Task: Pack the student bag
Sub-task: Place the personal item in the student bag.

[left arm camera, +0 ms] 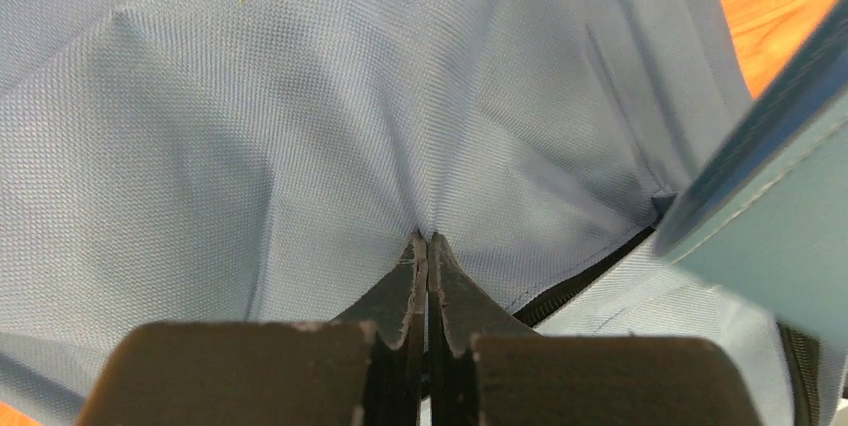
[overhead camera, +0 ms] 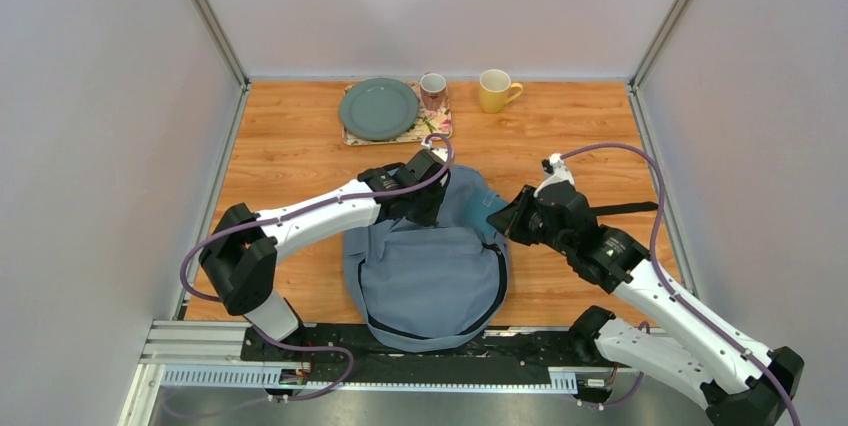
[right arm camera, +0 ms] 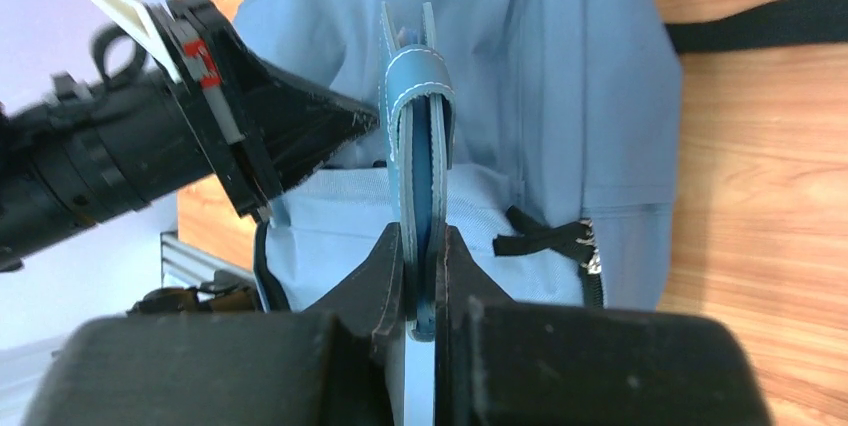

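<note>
Your tabletop [overhead camera: 290, 146] carries the student bag [overhead camera: 430, 276] at its near edge, between the two arm bases. The bag lies flat with its mouth turned toward the far side, and a black strap [overhead camera: 625, 208] trails off to the right. What the bag already holds is hidden from every view.

Your left fingers [left arm camera: 400, 291] are pinched tight on a fold of the bag's fabric close to the zipper line, and the cloth gathers into pleats that run to the tips. I judge that grip is there to lift the flap and hold the mouth open.

Your right fingers [right arm camera: 375, 276] are clamped on a flat teal case [right arm camera: 415, 96], gripped edge-on. Its free end points at the bag's upper part, just beside the left fingers. From above the case sits at the bag's mouth, and I judge it is not yet inside.

So the opening is prepared and one item is on its way. The case has yet to slide under the raised flap and be released, and the zipper then needs closing.

At the far edge a plate [overhead camera: 378, 108] rests on a mat [overhead camera: 432, 130] with a pink mug [overhead camera: 433, 91], and a yellow mug [overhead camera: 495, 90] stands near them. No other item for packing shows on the tabletop.
</note>
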You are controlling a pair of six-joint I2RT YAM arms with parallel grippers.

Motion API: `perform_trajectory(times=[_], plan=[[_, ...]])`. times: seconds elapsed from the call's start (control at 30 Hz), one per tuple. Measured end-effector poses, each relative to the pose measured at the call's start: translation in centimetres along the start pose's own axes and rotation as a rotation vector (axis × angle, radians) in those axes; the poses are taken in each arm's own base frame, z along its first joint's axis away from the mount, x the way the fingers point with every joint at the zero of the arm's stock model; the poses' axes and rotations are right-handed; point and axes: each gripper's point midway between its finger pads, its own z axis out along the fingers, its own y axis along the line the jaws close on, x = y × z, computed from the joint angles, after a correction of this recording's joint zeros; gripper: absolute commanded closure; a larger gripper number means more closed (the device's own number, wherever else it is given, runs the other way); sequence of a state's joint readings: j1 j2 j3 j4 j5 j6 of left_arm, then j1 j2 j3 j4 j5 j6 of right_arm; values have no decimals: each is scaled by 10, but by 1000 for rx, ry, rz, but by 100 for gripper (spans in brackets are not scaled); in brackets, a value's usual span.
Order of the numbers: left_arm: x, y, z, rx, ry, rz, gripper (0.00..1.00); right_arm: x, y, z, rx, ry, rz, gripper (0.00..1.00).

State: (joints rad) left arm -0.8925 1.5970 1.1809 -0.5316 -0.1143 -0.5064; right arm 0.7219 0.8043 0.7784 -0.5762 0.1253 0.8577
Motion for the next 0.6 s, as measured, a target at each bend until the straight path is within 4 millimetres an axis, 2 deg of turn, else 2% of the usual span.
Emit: perform_trajectory(times=[0.13, 0.3, 0.47, 0.6], plan=[[-12, -4, -8, -1, 4, 22, 100, 15, 2, 4, -32, 55, 33, 100], [-31, -11, -24, 10, -14, 45, 100, 21, 8, 3, -63, 91, 65, 100], [-33, -11, -27, 6, -11, 56, 100, 24, 13, -1, -98, 99, 88, 100], [-33, -11, -29, 4, -8, 60, 100, 33, 18, -4, -147, 136, 121, 100]])
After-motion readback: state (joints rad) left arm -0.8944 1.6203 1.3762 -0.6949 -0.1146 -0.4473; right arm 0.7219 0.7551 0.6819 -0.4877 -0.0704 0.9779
